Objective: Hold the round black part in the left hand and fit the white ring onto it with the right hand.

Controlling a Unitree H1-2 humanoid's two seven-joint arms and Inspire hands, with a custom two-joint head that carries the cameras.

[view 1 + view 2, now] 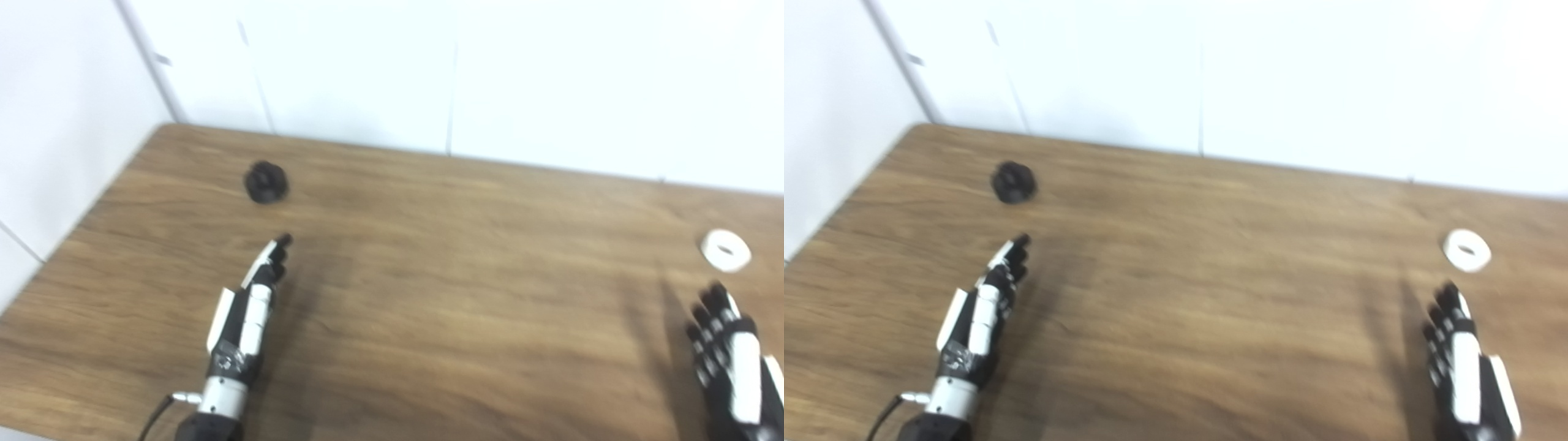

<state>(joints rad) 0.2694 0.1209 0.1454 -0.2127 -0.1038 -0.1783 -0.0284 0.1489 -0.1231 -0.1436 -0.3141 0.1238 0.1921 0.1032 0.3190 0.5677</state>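
Left hand (248, 312), fingers straight and empty, points toward the round black part (266, 182) at 12 o'clock; right hand (1464, 361), fingers spread, sits below the white ring (1466, 250) on the worktop (459, 275).

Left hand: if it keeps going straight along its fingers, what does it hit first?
Likely the round black part. The left hand points up the table toward it, bare wood between them. The line may pass just right of it; depth is unclear.

The left hand (248, 312) is reaching up from the lower left of the frame, fingers extended straight and held together, gripping nothing. The right hand (1464, 361) is rising at the lower right edge, fingers stretched out and slightly spread, likewise holding nothing.
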